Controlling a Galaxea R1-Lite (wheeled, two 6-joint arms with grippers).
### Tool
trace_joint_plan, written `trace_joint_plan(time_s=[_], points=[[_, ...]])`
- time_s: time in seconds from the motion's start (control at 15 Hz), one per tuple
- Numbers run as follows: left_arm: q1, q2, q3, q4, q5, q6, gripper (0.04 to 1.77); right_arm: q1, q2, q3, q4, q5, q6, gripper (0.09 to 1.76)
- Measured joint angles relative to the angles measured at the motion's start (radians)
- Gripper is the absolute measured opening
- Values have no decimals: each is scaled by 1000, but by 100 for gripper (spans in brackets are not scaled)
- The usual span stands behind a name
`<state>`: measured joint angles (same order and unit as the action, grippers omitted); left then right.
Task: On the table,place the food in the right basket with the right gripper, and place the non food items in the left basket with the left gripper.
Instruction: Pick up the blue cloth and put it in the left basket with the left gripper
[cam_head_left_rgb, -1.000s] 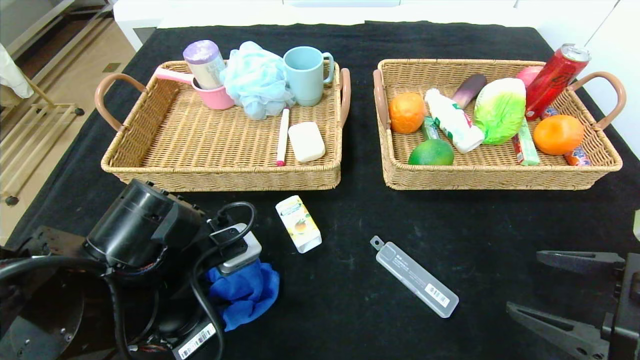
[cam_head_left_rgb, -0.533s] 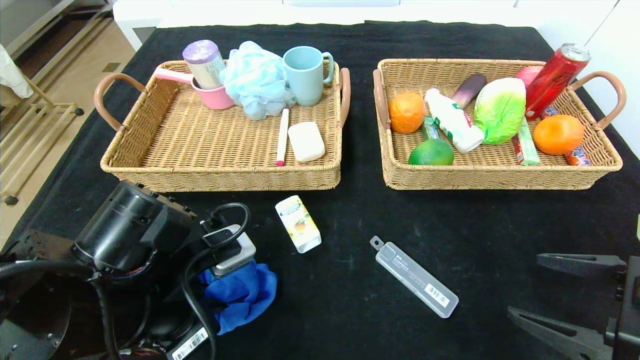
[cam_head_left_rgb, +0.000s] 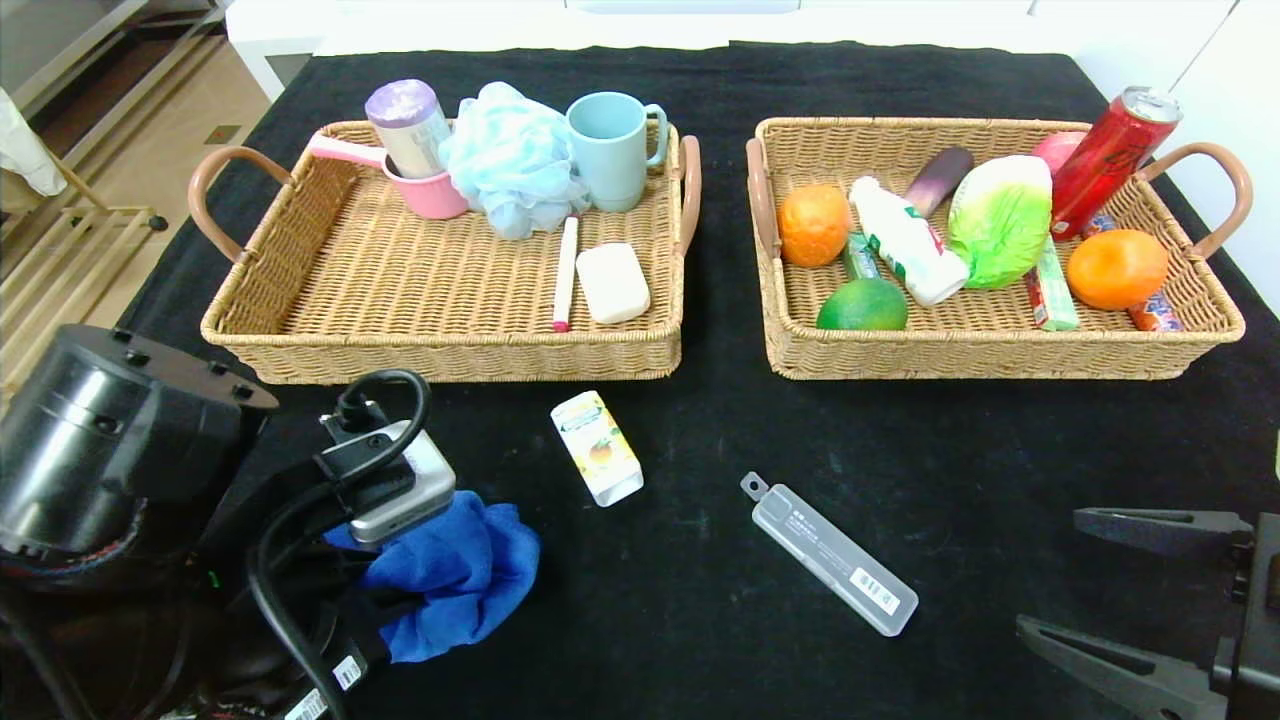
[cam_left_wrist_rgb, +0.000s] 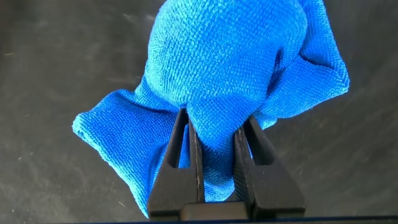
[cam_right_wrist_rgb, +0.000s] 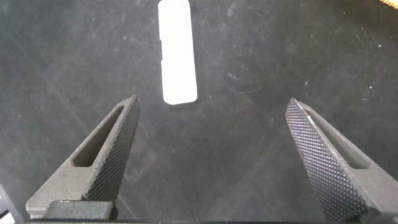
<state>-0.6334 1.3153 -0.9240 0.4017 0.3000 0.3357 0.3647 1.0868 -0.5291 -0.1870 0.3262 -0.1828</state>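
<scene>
My left gripper (cam_left_wrist_rgb: 216, 118) is shut on the blue towel (cam_head_left_rgb: 450, 575), which bunches up between its fingers (cam_left_wrist_rgb: 186, 155) just above the table (cam_head_left_rgb: 700, 640) at the front left. The small white-yellow carton (cam_head_left_rgb: 597, 447) lies in front of the left basket (cam_head_left_rgb: 440, 352). The clear plastic case (cam_head_left_rgb: 828, 553) lies front centre and also shows in the right wrist view (cam_right_wrist_rgb: 177, 53). My right gripper (cam_head_left_rgb: 1045, 570) is open and empty at the front right, short of the case. The cabbage (cam_head_left_rgb: 1000, 220) and the white bottle (cam_head_left_rgb: 905, 240) lie in the right basket (cam_head_left_rgb: 1000, 357).
The left basket holds a pink cup, a purple-capped roll, a pale blue puff (cam_head_left_rgb: 510, 160), a blue mug (cam_head_left_rgb: 610, 150), a pen and a soap bar. The right basket also holds oranges (cam_head_left_rgb: 1115, 268), a green fruit, a red can (cam_head_left_rgb: 1110, 160) and snack bars.
My left arm has swung to the left and back, and the blue towel has shifted left with the gripper. The right arm has not moved.
</scene>
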Motion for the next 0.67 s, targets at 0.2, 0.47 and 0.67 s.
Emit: trace_joint_plan(time_s=[0.2, 0.47, 0.67], points=[[7, -24, -33, 2, -2, -24, 35, 0, 0, 0, 0, -1, 0, 171], [16, -25, -106, 4, 0, -130, 35, 0, -2, 0, 0, -1, 0, 171], [18, -22, -156, 29, 0, -140, 35, 0, -4, 0, 0, -2, 0, 171]])
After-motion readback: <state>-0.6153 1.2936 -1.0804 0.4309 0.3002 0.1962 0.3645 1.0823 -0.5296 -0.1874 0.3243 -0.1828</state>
